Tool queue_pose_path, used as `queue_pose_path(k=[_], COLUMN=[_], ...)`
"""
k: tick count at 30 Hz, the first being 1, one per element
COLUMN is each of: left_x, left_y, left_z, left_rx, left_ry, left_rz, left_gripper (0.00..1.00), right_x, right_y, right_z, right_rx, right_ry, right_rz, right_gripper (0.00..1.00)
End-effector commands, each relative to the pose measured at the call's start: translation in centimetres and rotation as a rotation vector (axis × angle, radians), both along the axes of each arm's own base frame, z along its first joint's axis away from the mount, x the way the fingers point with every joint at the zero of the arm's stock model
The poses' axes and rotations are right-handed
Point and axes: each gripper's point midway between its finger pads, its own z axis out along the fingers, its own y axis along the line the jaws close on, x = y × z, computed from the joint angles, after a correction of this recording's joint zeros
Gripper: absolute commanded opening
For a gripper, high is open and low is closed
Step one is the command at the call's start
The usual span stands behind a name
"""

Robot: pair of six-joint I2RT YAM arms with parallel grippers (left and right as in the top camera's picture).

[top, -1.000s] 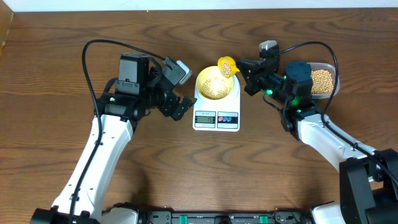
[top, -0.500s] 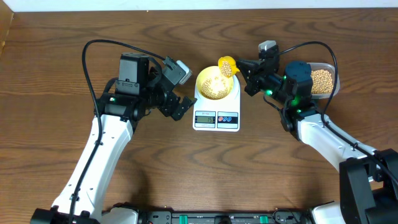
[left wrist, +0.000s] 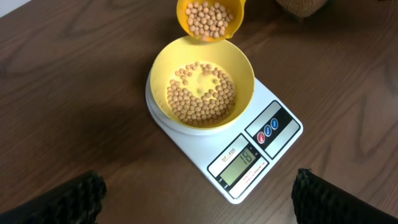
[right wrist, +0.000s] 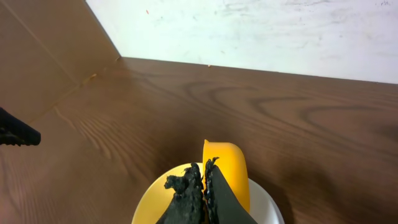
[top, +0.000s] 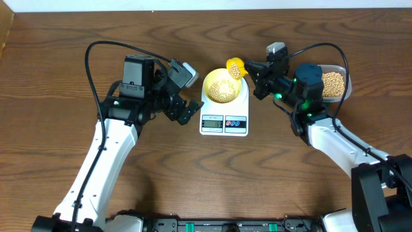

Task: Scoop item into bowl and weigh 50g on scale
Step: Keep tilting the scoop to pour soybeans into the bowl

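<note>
The white scale (top: 224, 121) carries the pale-yellow bowl (top: 222, 87), and a layer of tan beans (left wrist: 200, 94) covers the bowl's bottom. The scale's display (left wrist: 240, 163) is lit. My right gripper (top: 253, 75) is shut on the handle of a yellow scoop (top: 235, 68). The scoop's cup (left wrist: 211, 17) hangs over the bowl's far rim, tilted and still full of beans. In the right wrist view the shut fingers (right wrist: 200, 190) hide most of the bowl (right wrist: 152, 205) beneath. My left gripper (top: 185, 96) stands open just left of the scale, holding nothing.
A clear plastic container (top: 335, 84) full of beans sits at the far right, behind my right arm. Bare wooden table (top: 58, 129) lies around the scale. A pale wall (right wrist: 261, 31) borders the table's far edge.
</note>
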Motion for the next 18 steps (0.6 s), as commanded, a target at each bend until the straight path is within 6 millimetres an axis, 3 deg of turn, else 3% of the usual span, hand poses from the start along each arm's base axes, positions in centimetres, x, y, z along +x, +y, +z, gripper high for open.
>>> queue_pose_path(k=[1, 18], left_x=[-0.3, -0.3], left_y=[-0.1, -0.1], left_z=[0.19, 0.19], left_rx=[-0.015, -0.015], left_ry=[0.001, 0.001], left_rz=[-0.004, -0.004], left_gripper=[0.98, 0.98], right_x=[-0.23, -0.24], right_y=[0.55, 0.55], right_z=[-0.22, -0.22], right_rx=[-0.026, -0.058], right_ry=[-0.023, -0.055], right_rz=[0.025, 0.035], right_gripper=[0.01, 0.01])
